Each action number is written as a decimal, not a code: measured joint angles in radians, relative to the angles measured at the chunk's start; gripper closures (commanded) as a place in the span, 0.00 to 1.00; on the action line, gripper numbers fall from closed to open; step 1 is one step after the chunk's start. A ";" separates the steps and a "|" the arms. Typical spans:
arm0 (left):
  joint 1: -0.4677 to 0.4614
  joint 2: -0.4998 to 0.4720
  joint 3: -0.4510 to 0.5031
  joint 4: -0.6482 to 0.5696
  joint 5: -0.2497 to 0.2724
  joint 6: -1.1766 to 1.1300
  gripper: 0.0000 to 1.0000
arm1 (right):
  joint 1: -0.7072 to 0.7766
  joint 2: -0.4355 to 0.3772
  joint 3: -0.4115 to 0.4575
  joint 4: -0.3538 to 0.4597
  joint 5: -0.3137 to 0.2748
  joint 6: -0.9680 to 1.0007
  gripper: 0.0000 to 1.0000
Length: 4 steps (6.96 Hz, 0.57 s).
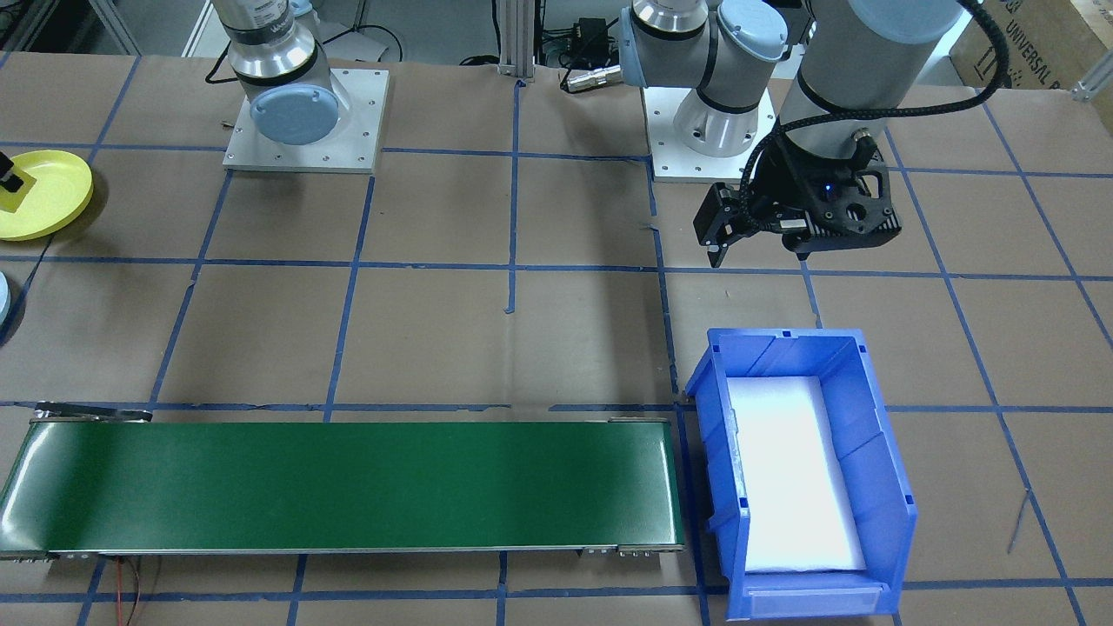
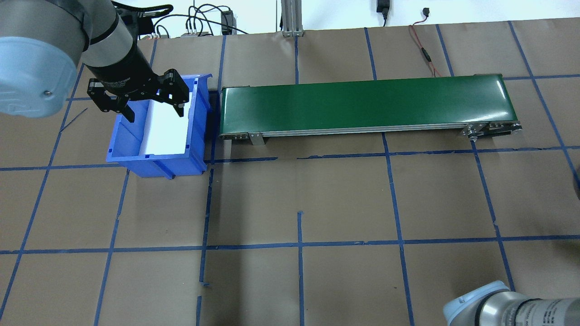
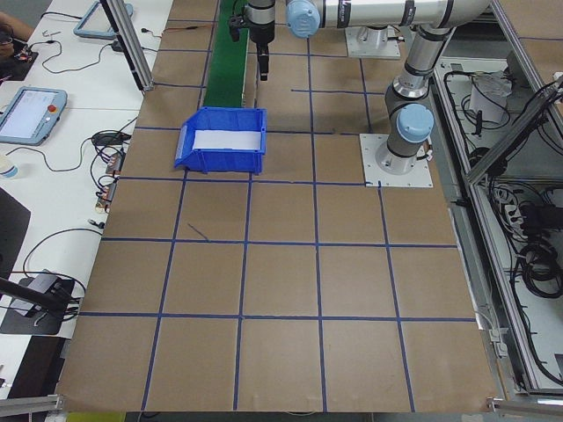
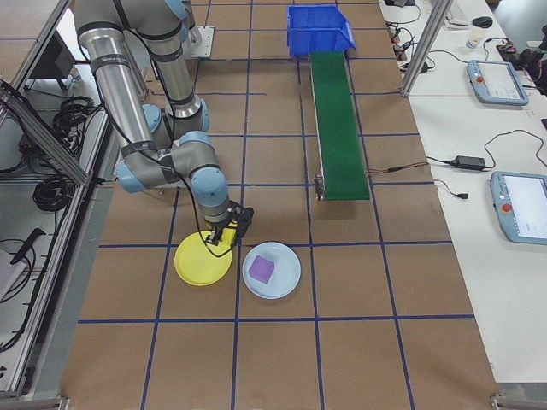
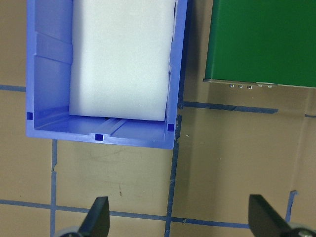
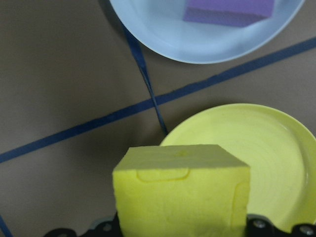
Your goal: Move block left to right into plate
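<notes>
A yellow foam block (image 6: 182, 192) fills the bottom of the right wrist view, and my right gripper (image 4: 224, 232) is shut on it; its fingers are mostly hidden behind the block. The block hangs over the near rim of the yellow plate (image 6: 269, 148), which lies on the table (image 4: 203, 261) and shows at the left edge of the front-facing view (image 1: 48, 187). My left gripper (image 2: 154, 113) is far away, open and empty, above the blue bin (image 2: 156, 156); its two fingertips (image 5: 98, 217) stand wide apart.
A light blue plate (image 4: 286, 282) holding a purple block (image 4: 261, 270) lies right beside the yellow plate. A green conveyor belt (image 2: 367, 102) runs from the blue bin, which has a white foam liner (image 5: 121, 59), toward the plates. Blue tape lines grid the brown table.
</notes>
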 measured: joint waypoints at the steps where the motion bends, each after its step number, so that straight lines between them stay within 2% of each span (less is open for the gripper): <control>1: 0.000 0.000 0.000 0.000 -0.001 0.000 0.00 | -0.064 0.015 0.015 -0.015 -0.001 -0.038 0.28; 2: -0.001 -0.001 0.000 0.001 -0.001 0.000 0.00 | -0.097 0.043 0.020 -0.034 0.003 -0.054 0.00; 4: -0.002 -0.002 -0.001 0.001 -0.002 0.001 0.00 | -0.107 0.079 0.003 -0.064 0.021 -0.057 0.00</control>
